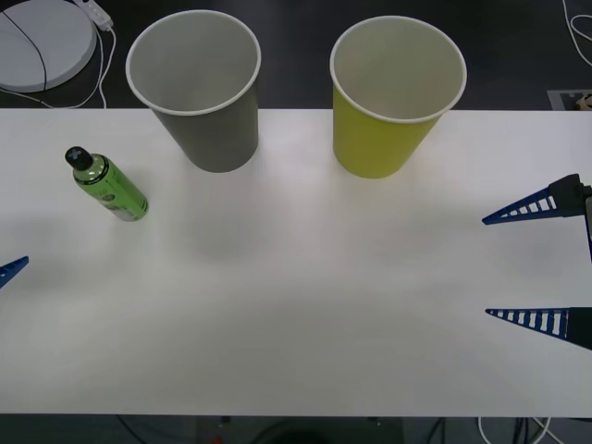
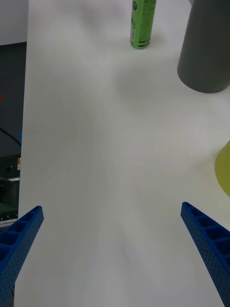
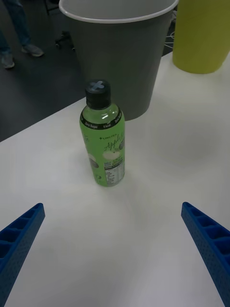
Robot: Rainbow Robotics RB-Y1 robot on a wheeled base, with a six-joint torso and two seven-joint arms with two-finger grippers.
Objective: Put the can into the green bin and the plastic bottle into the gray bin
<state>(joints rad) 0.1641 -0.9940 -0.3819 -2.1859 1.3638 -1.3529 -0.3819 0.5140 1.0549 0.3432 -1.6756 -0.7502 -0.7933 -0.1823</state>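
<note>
Plastic bottle [image 1: 108, 185] stood upright near table's [image 1: 296, 314] left edge; left gripper [image 3: 112, 249] and right gripper [image 1: 527, 266] both spread, empty.

The tabletop [image 1: 296, 314] lies bare across its middle and along the whole near edge, giving wide passage from either side. Along the far edge stand the gray bin [image 1: 199, 88] and the green bin [image 1: 393, 92], upright and apart, with a gap between them. The plastic bottle [image 1: 109, 183] stands near the left edge, just beside the gray bin but not touching it. The left tool [image 3: 115, 249], fingers spread, faces the plastic bottle with bare surface between. The right tool [image 1: 532, 264], fingers spread, sits at the right edge.
</note>
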